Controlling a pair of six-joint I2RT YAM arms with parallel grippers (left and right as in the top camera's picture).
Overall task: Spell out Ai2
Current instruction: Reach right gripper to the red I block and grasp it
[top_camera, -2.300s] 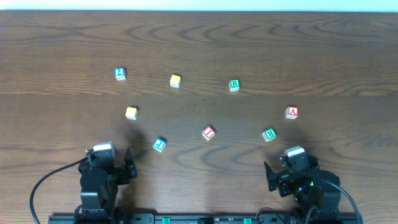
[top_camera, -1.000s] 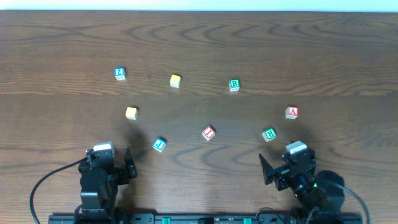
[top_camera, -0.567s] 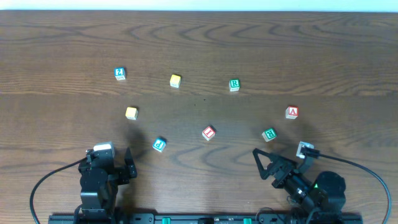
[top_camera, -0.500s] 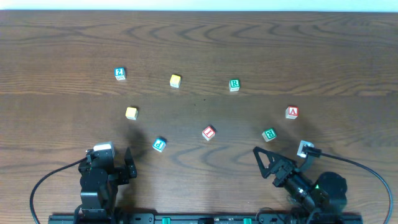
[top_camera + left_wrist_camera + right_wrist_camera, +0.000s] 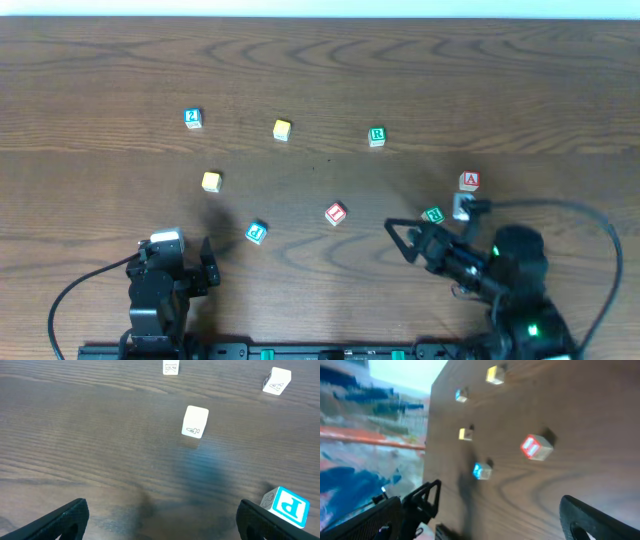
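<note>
**K:** Right claw [image 5: 398, 240]?

**M:** Fingers spread wide, nothing between them. It is turned sideways and points left across the bench [image 5: 520, 80], high over bare wood. The wrist view agrees: both tips at the frame edges, a gap between.

**K:** Nearest blocks to it?

**M:** A green R block [image 5: 432, 215] just beside the arm. The I block [image 5: 336, 213], red-edged, is near the tips on the left but not touched. The A block [image 5: 469, 181] is behind the wrist, close to the green R.

**K:** Left claw [image 5: 160, 519]?

**M:** Parked at the near edge, also spread and empty. The P block [image 5: 285, 506] sits at its right, and a pale block [image 5: 195, 422] lies ahead.

**K:** The third character?

**M:** The 2 block [image 5: 193, 118] is blue and far back on the left, well apart from the other two.

**K:** Progress?

**M:** None that I can log. A, I and 2 lie scattered, with no two side by side and no row begun. All three placements remain. My judgement is that the right arm is lining up on a first pick, and I cannot tell whether that is the I or the A.
</note>
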